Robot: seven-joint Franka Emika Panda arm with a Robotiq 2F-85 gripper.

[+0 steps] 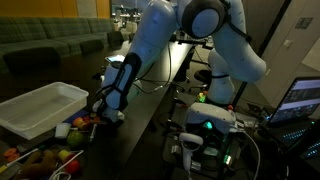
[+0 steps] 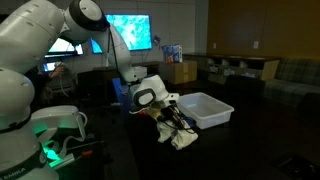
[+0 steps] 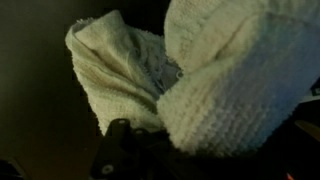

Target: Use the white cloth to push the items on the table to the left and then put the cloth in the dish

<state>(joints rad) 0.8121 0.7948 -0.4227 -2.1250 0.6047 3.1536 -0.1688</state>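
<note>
jaws clamped tight on the white cloth (image 3: 200, 80), which bunches between them and droops below, beside the dish (image 2: 218, 116).

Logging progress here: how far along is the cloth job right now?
Done: the white cloth is grasped; the items lie heaped near the dish, pushing unclear. In hand: the gripper, shut on the cloth, beside the dish. Left: putting the cloth in the dish.

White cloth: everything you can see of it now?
The white cloth is a soft, knitted-looking rag, bunched into thick folds that fill the wrist view. The shut gripper pinches it; in an exterior view it hangs crumpled under the gripper, down at the dark table, beside the dish, not in it.
</note>
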